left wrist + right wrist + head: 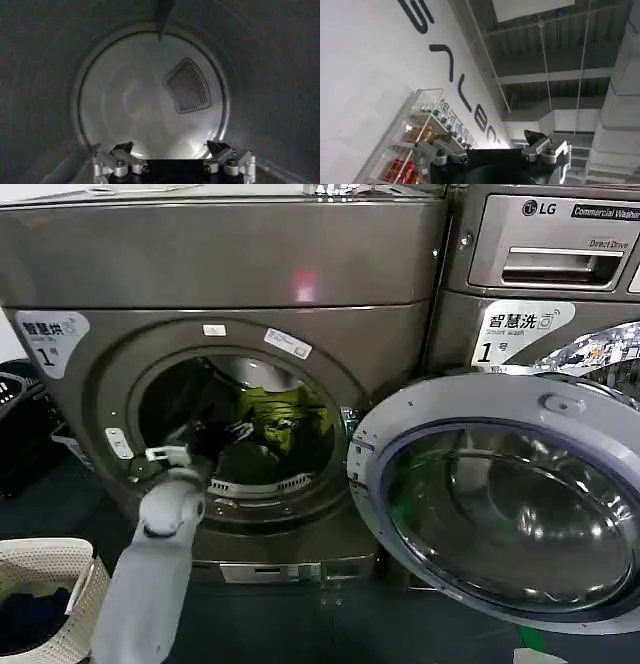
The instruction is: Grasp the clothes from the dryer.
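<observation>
Dryer (pixel 230 274) label reads "1"; neighbouring machine (pixel 545 244) reads "LG". Left hand (pixel 172 160), fingers spread and empty, is inside the drum. Clothes (pixel 280 419) lie deeper, just right of it. Right hand (pixel 492 150) released, pointing at ceiling.

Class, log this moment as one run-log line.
left gripper: open, inside dryer drum, short of clothes | right gripper: open, idle, facing ceiling | door: open

From my head camera, the left gripper (pixel 215 454) is visible in the dark of the dryer (pixel 230 304) drum, just left of the clothes (pixel 275 419), which are half hidden by the porthole rim. My right gripper (pixel 492 150) is out of the frame.
</observation>
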